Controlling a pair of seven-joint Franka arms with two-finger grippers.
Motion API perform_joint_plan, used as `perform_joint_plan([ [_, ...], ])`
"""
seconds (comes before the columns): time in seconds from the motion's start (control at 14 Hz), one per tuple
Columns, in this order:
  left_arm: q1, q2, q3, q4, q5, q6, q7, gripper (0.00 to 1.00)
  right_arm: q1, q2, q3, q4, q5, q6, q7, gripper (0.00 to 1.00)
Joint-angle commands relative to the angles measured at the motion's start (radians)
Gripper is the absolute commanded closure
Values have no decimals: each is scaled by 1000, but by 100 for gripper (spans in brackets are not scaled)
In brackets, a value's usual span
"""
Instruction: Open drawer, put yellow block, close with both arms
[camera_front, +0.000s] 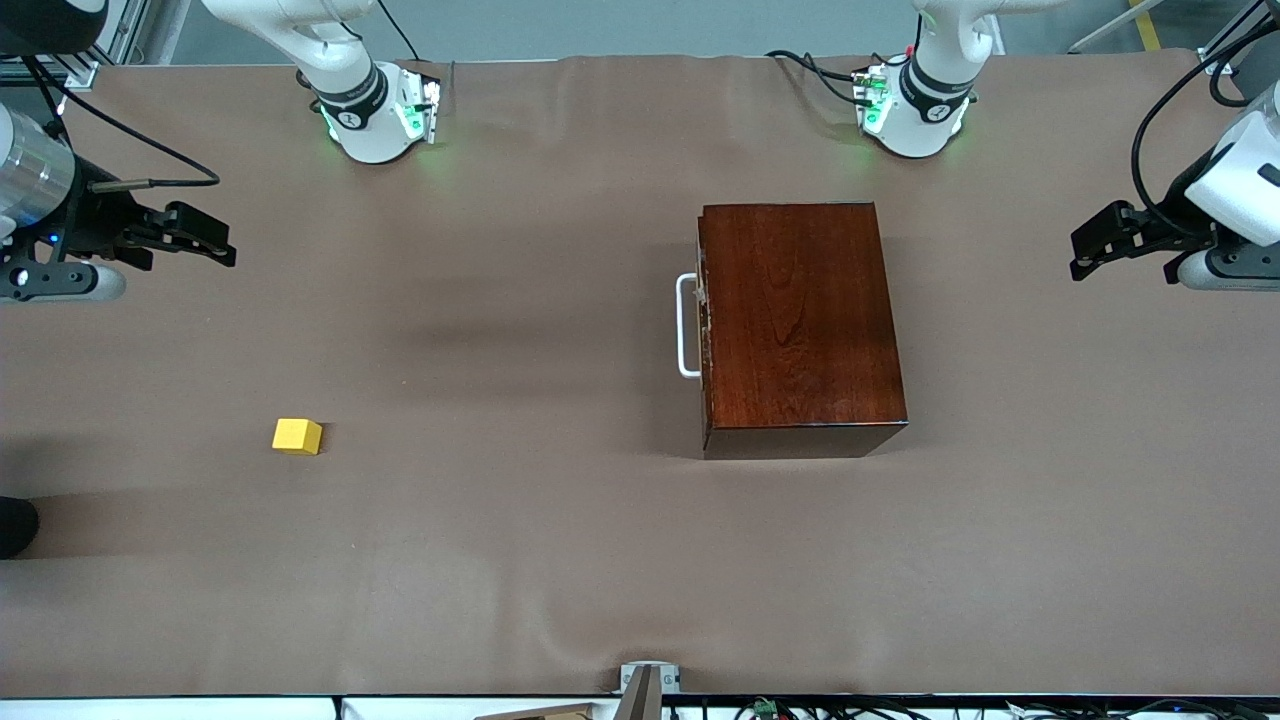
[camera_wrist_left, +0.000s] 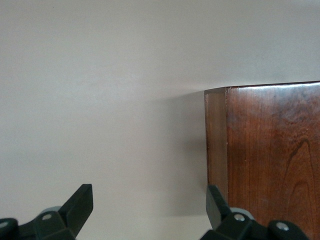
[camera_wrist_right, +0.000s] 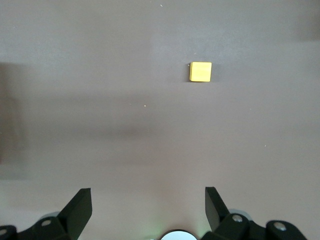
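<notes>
The dark reddish-brown wooden box (camera_front: 800, 320) stands toward the left arm's end of the table. Its drawer is shut, and the white loop handle (camera_front: 686, 325) faces the right arm's end. The yellow block (camera_front: 297, 436) lies on the cloth toward the right arm's end, nearer to the front camera than the box. My right gripper (camera_front: 222, 243) hangs open and empty over its end of the table. In the right wrist view the yellow block (camera_wrist_right: 200, 71) lies well apart from that gripper (camera_wrist_right: 148, 207). My left gripper (camera_front: 1078, 255) hangs open and empty over its own end; from it (camera_wrist_left: 150, 205) a corner of the box (camera_wrist_left: 270, 160) shows.
A brown cloth (camera_front: 500, 560) covers the whole table. The two arm bases (camera_front: 375, 115) (camera_front: 915, 110) stand at the edge farthest from the front camera. A small metal mount (camera_front: 645, 685) sits at the nearest edge, and a dark object (camera_front: 15, 525) shows at the right arm's end.
</notes>
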Motion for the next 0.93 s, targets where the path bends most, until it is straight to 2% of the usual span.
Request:
perform_joint_plan([
  [0.0, 11, -1, -3, 10, -21, 8, -13, 0, 11, -2, -5, 1, 0, 5, 8, 0],
  [0.64, 0, -18, -20, 11, -12, -11, -10, 0, 11, -2, -5, 1, 0, 5, 8, 0],
  [0.85, 2, -21, -107, 19, -24, -21, -12, 0, 11, -2, -5, 1, 0, 5, 8, 0],
])
